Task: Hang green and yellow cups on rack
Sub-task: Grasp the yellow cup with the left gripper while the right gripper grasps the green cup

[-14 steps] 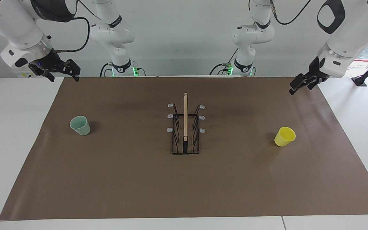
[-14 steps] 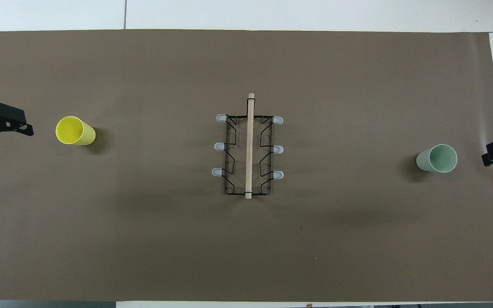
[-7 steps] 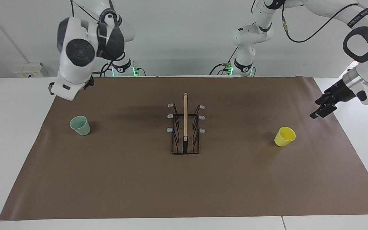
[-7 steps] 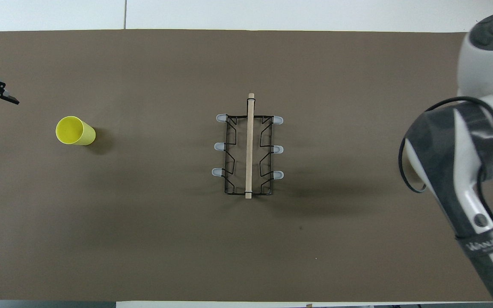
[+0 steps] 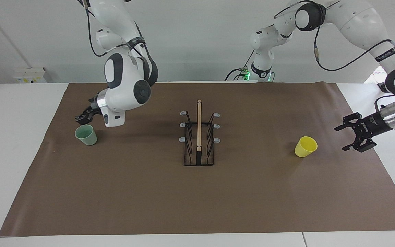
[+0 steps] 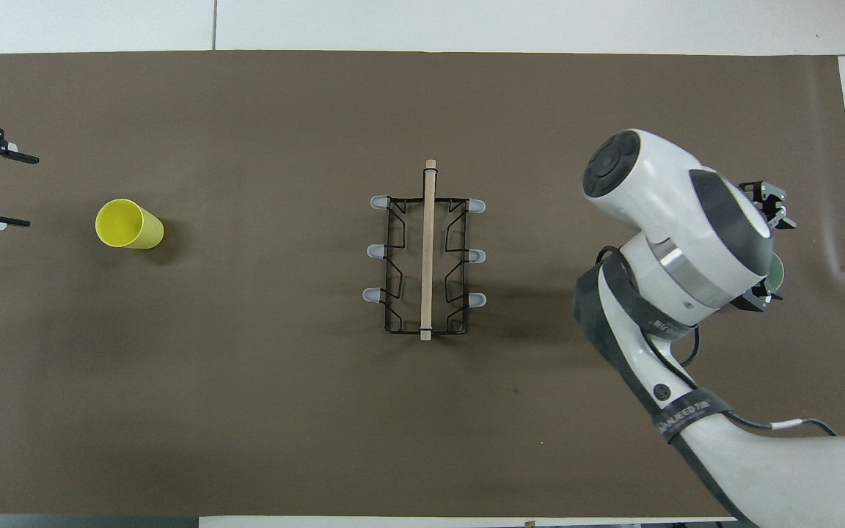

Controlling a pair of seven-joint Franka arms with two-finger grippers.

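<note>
**Two Arms Get Ready to Pick Up Two Cups**

The green cup (image 5: 86, 134) stands upright at the middle left of the facing view. The yellow cup (image 5: 306, 146) stands upright at the middle right. The rack (image 5: 199, 137) sits in the middle of the frame, between them and well apart from both. All six of its prongs are bare. No cup hangs yet, so the task looks like it is at the very start.

The right gripper (image 5: 83, 118) is just above the green cup, a little higher in the frame. Its fingers are spread and hold nothing. The left gripper (image 5: 349, 137) hangs at the right edge of the frame, beside the yellow cup but not touching it. It points at the cup from the side, with its fingers wide apart and nothing in them.

The step now seems to be reaching for the cups. Next, each gripper likely needs to come closer, fit its fingers over a cup wall, and squeeze.

In the overhead view, the right arm covers nearly all of the green cup. Only a thin green edge peeks out at the middle right. The facing view shows that cup whole. The overhead view shows the left gripper's two fingers spread like a fork at the left edge, a little higher in the frame than the yellow cup.
</note>
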